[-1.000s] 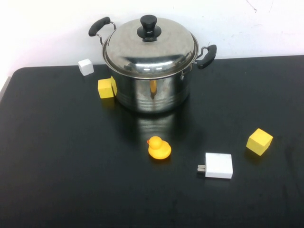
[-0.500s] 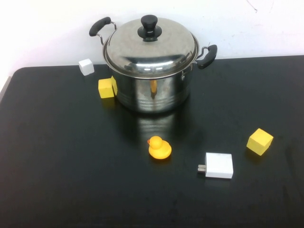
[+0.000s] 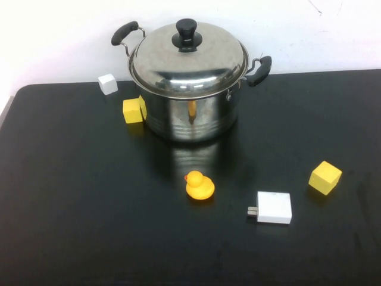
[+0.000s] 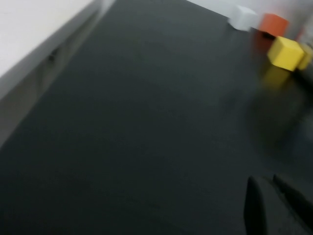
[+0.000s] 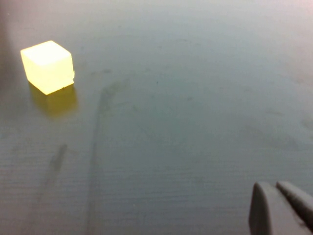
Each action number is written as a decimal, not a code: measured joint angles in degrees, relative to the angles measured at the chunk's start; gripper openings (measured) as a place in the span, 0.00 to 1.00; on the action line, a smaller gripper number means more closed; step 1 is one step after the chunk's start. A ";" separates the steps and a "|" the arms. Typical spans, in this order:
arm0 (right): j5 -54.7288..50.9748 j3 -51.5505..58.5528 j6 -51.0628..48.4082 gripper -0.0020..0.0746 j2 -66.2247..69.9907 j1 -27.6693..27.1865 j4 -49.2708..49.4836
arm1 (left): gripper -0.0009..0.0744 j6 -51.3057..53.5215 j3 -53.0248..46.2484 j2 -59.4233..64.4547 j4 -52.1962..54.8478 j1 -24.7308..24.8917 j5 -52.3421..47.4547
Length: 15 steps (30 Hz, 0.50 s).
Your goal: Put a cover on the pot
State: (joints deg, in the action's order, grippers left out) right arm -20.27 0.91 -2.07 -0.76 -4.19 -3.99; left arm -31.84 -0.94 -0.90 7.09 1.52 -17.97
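The left hand (image 4: 276, 205) hangs low over bare black counter (image 4: 146, 122), fingers pressed together and holding nothing; from it, a yellow cube (image 4: 286, 52) and a white block (image 4: 243, 17) lie far off toward the wall. The right hand (image 5: 279, 208) is likewise closed on nothing above the counter, with another yellow cube (image 5: 48, 66) well apart from it. Neither hand shows in the high view.

In that view the pot (image 3: 189, 113) stands at 12 o'clock on the counter, near the wall, with the lid (image 3: 188, 59) already seated on its rim, knob up. At the pot's 9 o'clock a yellow cube (image 3: 134, 109) sits just beside its wall, the white block (image 3: 108, 83) at 10. A rubber duck (image 3: 199, 185) lies at 6, a white charger (image 3: 272, 207) at 5, the other yellow cube (image 3: 325, 177) at 4.

The task looks done. The risk is a stray arm sweep nudging a handle and shifting the lid.

The far rim's seating is hidden, and an orange thing in the left wrist view is too blurred to name.
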 joint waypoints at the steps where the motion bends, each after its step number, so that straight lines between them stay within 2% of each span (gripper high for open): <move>1: 0.00 0.00 0.00 0.02 0.00 0.00 0.00 | 0.01 0.00 0.00 0.00 -0.14 -0.54 0.00; 15: 0.00 0.00 0.00 0.02 0.00 0.00 0.00 | 0.01 0.00 0.00 0.00 -1.67 -1.21 -0.33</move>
State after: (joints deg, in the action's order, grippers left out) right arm -20.27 0.91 -2.07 -0.76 -4.19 -3.99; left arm -31.84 -0.94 -0.90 5.42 0.31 -18.30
